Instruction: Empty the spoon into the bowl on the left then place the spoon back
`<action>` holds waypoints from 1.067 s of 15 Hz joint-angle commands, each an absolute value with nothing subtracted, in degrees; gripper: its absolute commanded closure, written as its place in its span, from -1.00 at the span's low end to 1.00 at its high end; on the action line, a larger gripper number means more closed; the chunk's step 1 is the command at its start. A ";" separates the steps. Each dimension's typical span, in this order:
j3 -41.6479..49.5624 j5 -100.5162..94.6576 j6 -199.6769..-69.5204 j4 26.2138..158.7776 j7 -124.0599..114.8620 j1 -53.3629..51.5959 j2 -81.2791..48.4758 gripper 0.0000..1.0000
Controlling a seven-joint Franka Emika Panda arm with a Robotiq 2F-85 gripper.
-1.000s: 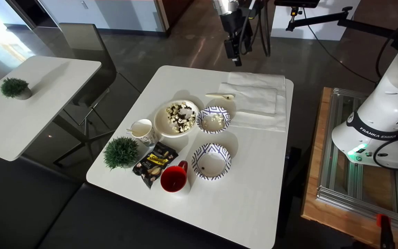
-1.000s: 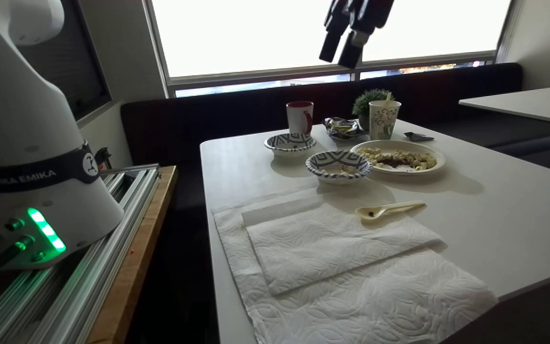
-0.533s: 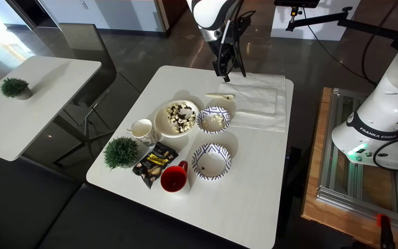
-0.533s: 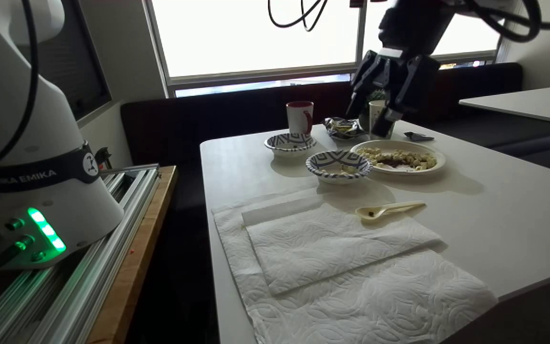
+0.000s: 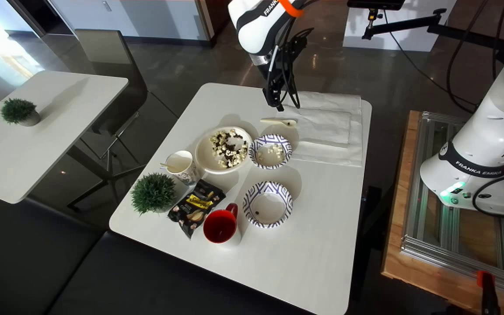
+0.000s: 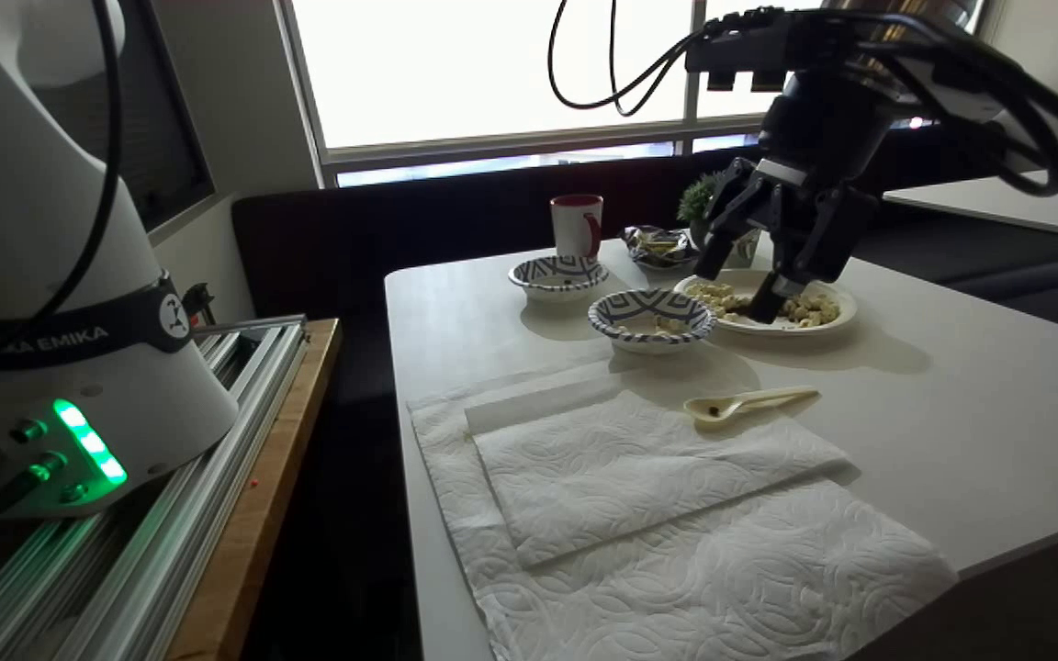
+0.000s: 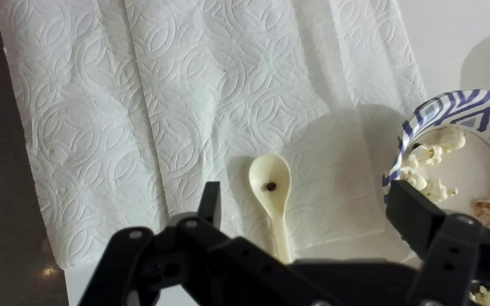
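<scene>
My gripper (image 7: 311,205) hung above the table (image 5: 313,262) with its jaws standing wide apart, and in the wrist view the spoon (image 7: 275,207) showed in the gap between them, below and clear of me. It lay hollow side up, a small dark bit (image 7: 271,186) in it, its head on the white paper towels (image 7: 245,85) and its handle reaching past their edge over the table. Near the spoon stood a blue-patterned bowl (image 5: 265,141) with a few pieces of popcorn (image 7: 428,155) inside. In both exterior views a matching bowl (image 5: 274,206) stood near that one, holding a dark speck (image 5: 257,213). The pale plate (image 5: 205,153), spread with more popcorn, sat right beside the blue-patterned bowl; whether the two touched I could not tell. Farther from me stood a red-and-white mug (image 5: 220,227), a paper cup (image 5: 187,176) and a potted plant (image 5: 153,192), with a black snack bag (image 5: 197,204) lying among them.
</scene>
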State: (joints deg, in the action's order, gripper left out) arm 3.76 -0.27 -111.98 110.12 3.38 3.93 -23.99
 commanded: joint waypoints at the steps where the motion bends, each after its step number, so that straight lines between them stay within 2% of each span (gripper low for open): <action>1: 3.47 -0.39 -111.88 109.90 3.31 4.22 -24.01 -1.00; 12: 2.17 2.49 -111.39 101.10 5.79 5.84 -34.60 -1.00; 13: 2.09 2.49 -111.06 100.01 5.64 5.84 -35.75 -0.80; 16: 1.92 2.56 -110.21 96.92 5.39 6.04 -39.05 -0.42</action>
State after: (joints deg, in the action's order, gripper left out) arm 2.84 1.06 -112.21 101.89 4.30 4.91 -34.94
